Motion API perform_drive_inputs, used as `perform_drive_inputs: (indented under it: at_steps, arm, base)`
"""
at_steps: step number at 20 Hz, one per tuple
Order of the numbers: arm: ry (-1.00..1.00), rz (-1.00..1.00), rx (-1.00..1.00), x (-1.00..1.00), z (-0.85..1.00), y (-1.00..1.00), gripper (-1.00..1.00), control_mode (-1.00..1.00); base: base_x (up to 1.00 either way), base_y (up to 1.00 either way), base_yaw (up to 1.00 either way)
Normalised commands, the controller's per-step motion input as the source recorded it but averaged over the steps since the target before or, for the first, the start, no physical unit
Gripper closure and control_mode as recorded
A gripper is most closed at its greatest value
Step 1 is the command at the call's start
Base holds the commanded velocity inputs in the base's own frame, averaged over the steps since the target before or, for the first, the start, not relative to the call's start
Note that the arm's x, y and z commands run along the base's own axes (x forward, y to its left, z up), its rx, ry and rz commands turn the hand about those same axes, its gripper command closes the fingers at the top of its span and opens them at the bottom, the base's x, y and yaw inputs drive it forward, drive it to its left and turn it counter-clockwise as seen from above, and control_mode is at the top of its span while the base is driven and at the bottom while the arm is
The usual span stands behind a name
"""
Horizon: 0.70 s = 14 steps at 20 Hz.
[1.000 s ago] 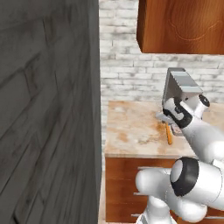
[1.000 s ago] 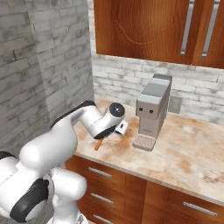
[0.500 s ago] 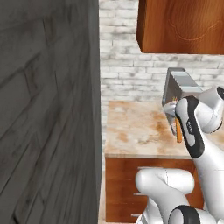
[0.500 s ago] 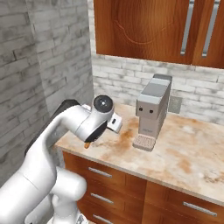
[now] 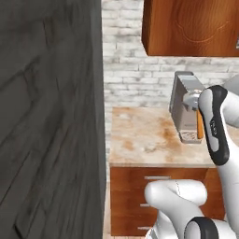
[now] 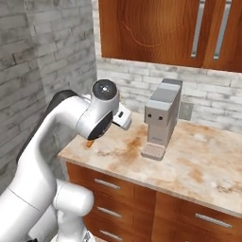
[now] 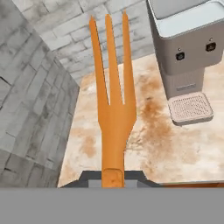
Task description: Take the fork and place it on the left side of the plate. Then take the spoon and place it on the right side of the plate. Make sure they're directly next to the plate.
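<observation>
my tool (image 7: 113,177) is pinched on the fork (image 7: 112,105), its two fingers pressed against the handle, with the three orange tines pointing away from me along the line of the hand. in the hand view the fork is lifted clear above the tabletop (image 7: 148,144), a mottled tan-and-rust stone surface, and its tines reach toward the corner where the grey brick wall (image 7: 39,100) meets the whitish brick backsplash (image 7: 74,22). a grey coffee machine (image 7: 186,48) stands to the right of the fork, its perforated drip tray (image 7: 191,107) resting on the tabletop. from the left base view, a strip of the orange fork (image 5: 200,126) shows against my arm, in front of the coffee machine (image 5: 184,105). from the right base view, a small orange end of the fork (image 6: 89,143) peeks out below my wrist, over the near left part of the tabletop (image 6: 198,165), well left of the coffee machine (image 6: 160,118). wooden wall cabinets (image 6: 165,28) hang above, and wooden drawers (image 6: 123,198) sit under the tabletop.
</observation>
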Motion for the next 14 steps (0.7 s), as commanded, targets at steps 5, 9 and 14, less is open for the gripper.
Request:
perform_drive_inputs:
  at_steps: [5, 9, 14]
  arm:
    - [0.0, 0.0, 0.0, 0.0, 0.0, 0.0, 1.0, 1.0]
    - [0.0, 0.0, 0.0, 0.0, 0.0, 0.0, 1.0, 1.0]
    - [0.0, 0.0, 0.0, 0.0, 0.0, 0.0, 1.0, 1.0]
  base:
    - [-0.61, -0.66, -0.19]
    - [-0.84, -0.93, -0.2]
    - [-0.67, -1.0, -0.16]
